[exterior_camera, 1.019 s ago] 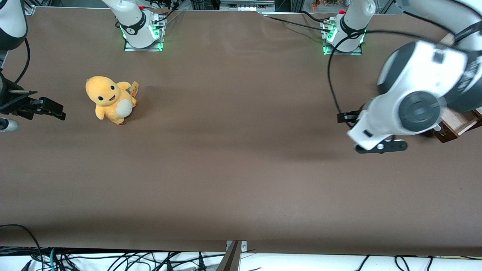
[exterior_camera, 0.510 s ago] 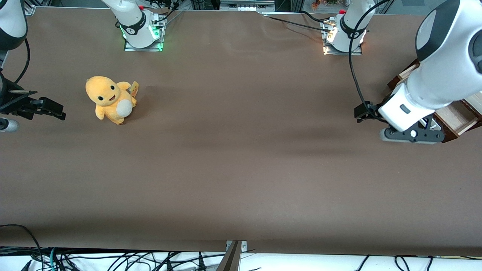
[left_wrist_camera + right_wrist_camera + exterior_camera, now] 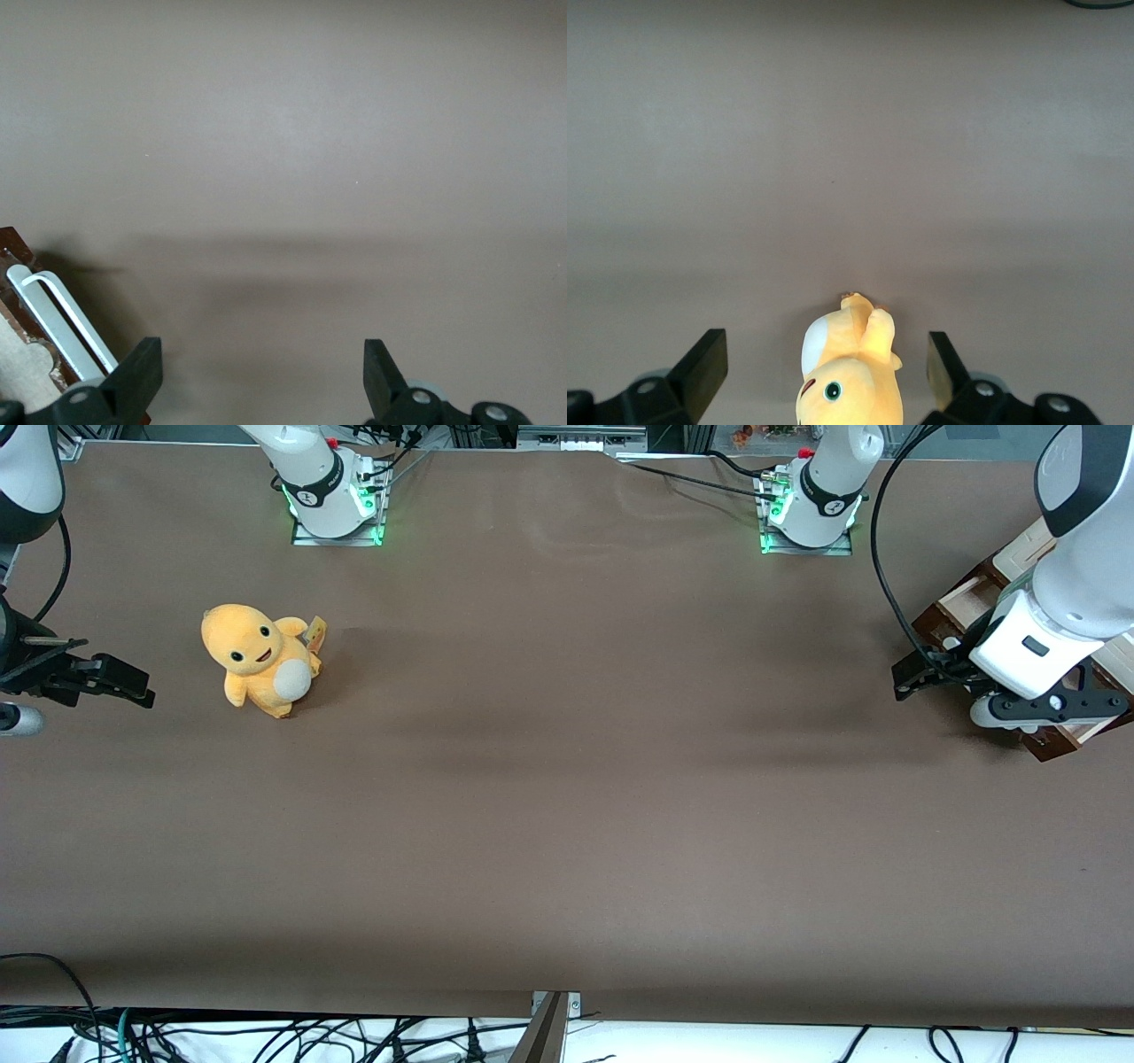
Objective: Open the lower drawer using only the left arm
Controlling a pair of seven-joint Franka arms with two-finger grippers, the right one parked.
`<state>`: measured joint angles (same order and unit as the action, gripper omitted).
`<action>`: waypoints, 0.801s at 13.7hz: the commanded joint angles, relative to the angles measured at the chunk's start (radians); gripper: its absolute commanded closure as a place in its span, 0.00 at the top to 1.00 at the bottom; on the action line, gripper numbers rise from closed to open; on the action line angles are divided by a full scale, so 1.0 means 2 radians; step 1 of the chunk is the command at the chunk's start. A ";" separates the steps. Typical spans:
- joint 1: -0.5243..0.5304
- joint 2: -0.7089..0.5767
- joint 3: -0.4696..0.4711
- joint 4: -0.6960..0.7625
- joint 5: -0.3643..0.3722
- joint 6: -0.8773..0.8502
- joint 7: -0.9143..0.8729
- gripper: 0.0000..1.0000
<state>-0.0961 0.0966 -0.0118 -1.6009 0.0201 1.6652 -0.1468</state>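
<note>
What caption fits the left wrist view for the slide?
Open gripper over the brown table, empty, beside the lower drawer's white bar handle.

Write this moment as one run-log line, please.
task: open lower drawer | lower drawer: pulled out | end effector: open, empty, beside handle | plush toy: parked arm's end

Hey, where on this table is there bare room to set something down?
The widest bare stretch lies between the yellow plush toy and the lower drawer, and all along the table edge nearest the front camera. It is crowded at the working arm's end, where the open pincer hangs over the drawer.
</note>
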 commanded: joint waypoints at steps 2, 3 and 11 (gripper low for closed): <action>0.019 -0.053 0.002 -0.065 -0.009 0.020 0.075 1.00; 0.020 -0.054 0.002 -0.067 -0.007 0.019 0.076 1.00; 0.033 -0.065 0.001 -0.081 0.013 0.018 0.087 1.00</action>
<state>-0.0341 0.0060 -0.0067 -1.7307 0.0228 1.6860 0.0424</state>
